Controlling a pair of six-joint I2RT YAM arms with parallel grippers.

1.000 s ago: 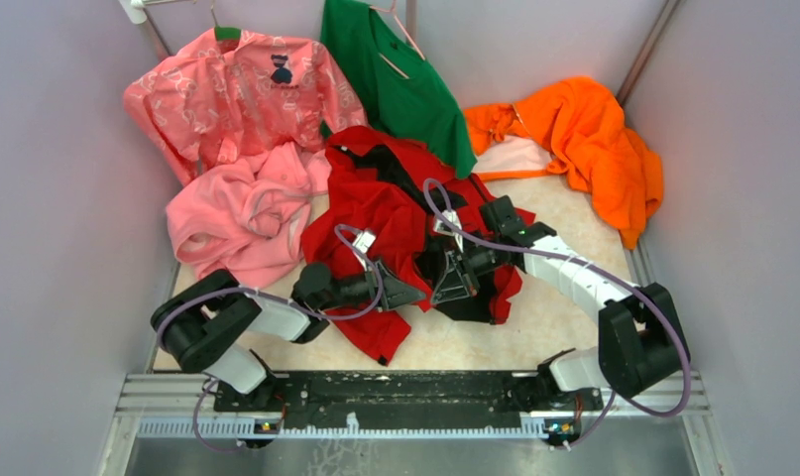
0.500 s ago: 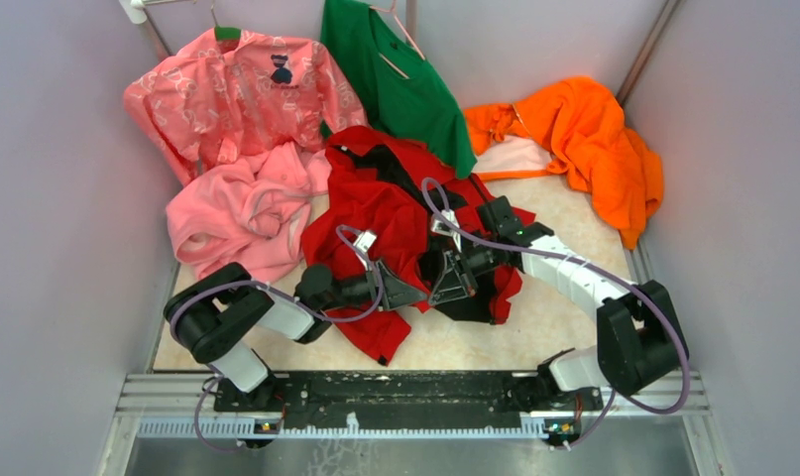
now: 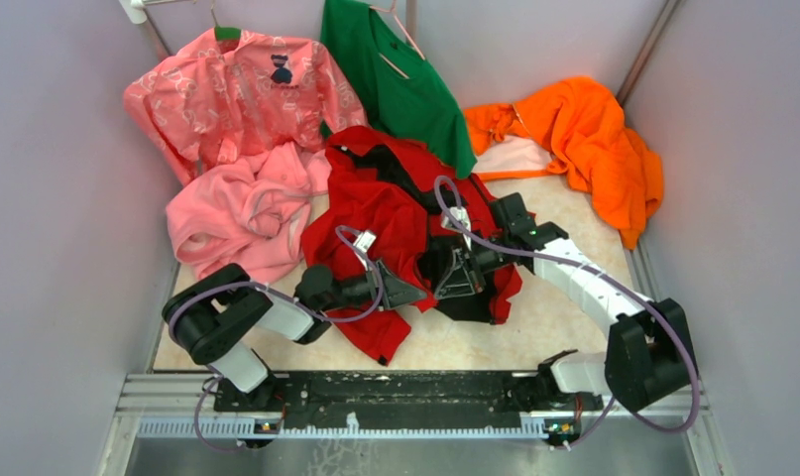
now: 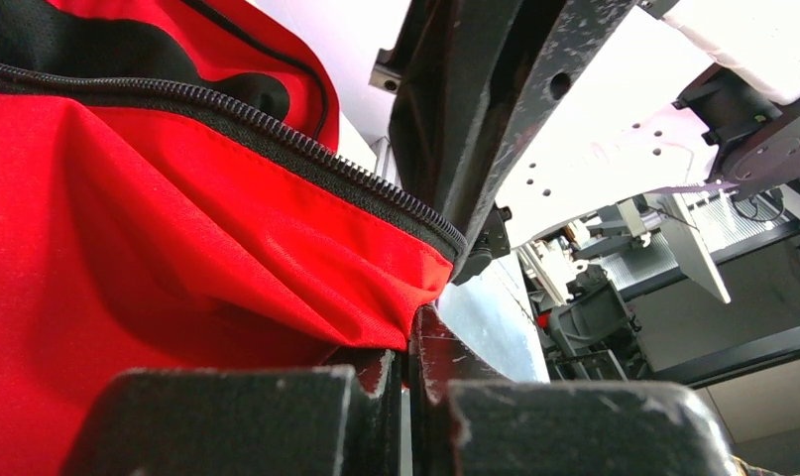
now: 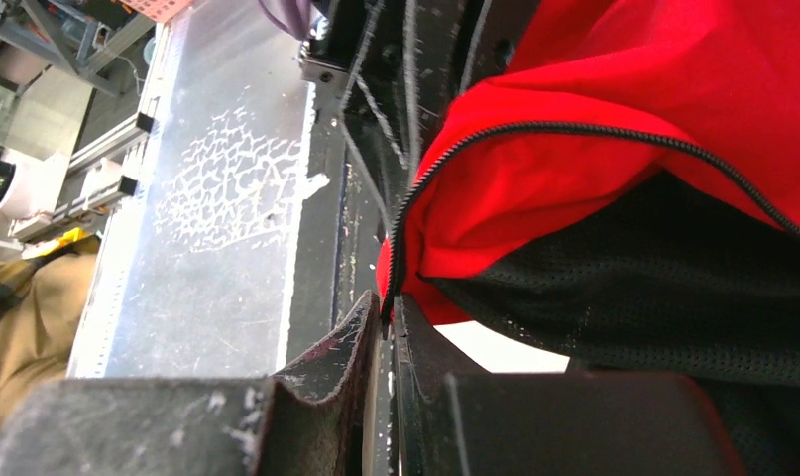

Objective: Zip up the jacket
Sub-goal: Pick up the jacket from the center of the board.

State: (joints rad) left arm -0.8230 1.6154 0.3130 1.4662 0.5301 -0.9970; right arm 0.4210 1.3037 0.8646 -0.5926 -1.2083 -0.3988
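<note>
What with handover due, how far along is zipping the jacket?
Done: nothing zipped; the jacket lies open, dark lining showing. In hand: the left gripper and right gripper, jaws shut, each pinch a front corner where zipper teeth end. Left: mate both ends, then close the whole zipper.

No readable text is showing anywhere; the pink shirt [image 3: 239,89] is carrying a small dark emblem [image 3: 282,69] on its chest, too small to read.
</note>
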